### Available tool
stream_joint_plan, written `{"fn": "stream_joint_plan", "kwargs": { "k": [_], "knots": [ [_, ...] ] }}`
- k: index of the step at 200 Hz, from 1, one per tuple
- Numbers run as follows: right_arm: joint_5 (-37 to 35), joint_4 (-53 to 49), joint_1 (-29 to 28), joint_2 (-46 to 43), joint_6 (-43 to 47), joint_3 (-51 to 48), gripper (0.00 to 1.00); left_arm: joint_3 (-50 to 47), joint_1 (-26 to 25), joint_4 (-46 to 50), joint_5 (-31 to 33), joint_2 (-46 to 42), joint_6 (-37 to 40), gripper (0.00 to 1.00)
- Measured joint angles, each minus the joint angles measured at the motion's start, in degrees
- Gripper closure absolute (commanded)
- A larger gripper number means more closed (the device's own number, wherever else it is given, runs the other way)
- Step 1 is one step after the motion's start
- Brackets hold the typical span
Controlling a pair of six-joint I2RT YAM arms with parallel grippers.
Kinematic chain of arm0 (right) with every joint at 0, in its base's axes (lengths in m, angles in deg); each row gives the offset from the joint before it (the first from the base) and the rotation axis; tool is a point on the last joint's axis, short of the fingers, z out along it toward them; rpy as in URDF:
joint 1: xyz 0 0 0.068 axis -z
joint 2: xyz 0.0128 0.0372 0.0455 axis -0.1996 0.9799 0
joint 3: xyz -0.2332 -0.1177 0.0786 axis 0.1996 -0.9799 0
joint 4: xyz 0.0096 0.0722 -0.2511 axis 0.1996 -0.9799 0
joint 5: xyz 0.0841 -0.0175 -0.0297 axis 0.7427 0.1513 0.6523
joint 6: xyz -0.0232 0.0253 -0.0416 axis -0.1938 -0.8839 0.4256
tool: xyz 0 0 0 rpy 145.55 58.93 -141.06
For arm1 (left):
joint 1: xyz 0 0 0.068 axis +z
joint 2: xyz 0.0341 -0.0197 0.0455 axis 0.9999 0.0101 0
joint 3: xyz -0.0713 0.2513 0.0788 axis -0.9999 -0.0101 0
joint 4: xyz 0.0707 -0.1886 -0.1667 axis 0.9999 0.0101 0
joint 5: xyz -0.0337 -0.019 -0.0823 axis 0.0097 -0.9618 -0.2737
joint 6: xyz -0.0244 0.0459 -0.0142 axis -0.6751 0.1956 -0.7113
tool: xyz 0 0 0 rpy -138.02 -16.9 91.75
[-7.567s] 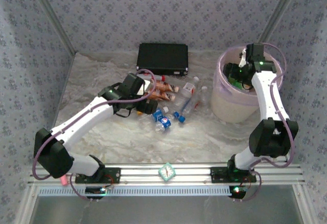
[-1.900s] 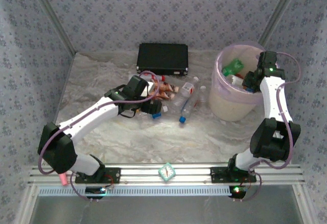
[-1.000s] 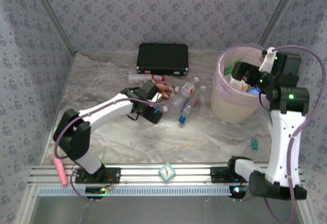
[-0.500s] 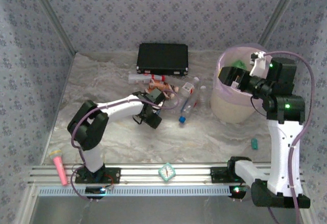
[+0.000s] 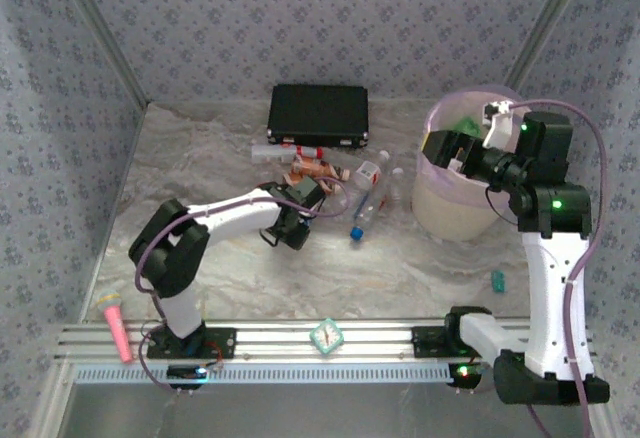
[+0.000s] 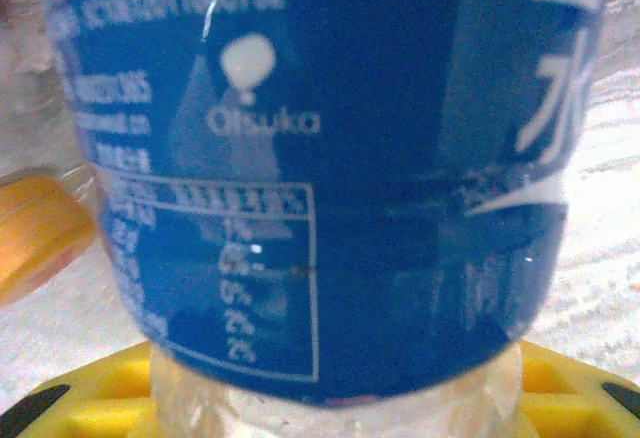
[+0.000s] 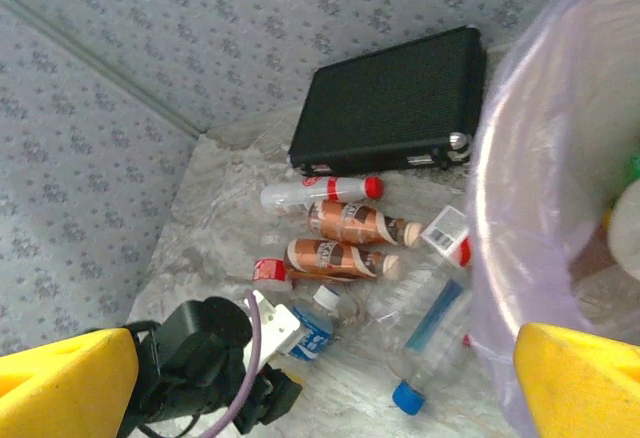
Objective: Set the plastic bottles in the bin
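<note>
From above, the left arm (image 5: pixel 235 208) reached among plastic bottles (image 5: pixel 365 193) lying on the counter (image 5: pixel 330 278) left of the bin (image 5: pixel 450 213). Left wrist: the left fingers (image 6: pixel 70 403) pressed both sides of a blue-labelled bottle (image 6: pixel 330 158) near one end, so it might pivot and slip when lifted. Right wrist: the right fingers (image 7: pixel 60 383) gaped wide, empty, at the bin's rim, perhaps blocking the drop.
</note>
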Motion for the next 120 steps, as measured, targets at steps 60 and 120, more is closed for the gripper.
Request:
{"fn": "stream_joint_plan", "kwargs": {
  "k": [60, 120],
  "knots": [
    [0.9, 6.6, -17.0, 2.6, 1.0, -2.8, 0.05, 2.8, 9.3, -3.3, -13.3, -17.1, -6.6, 0.65],
    [-0.7, 18.6, -27.9, 15.7, -1.9, -5.2, 0.08, -7.4, 13.9, -26.7, -37.4, -26.6, -19.5, 0.79]
  ]
}}
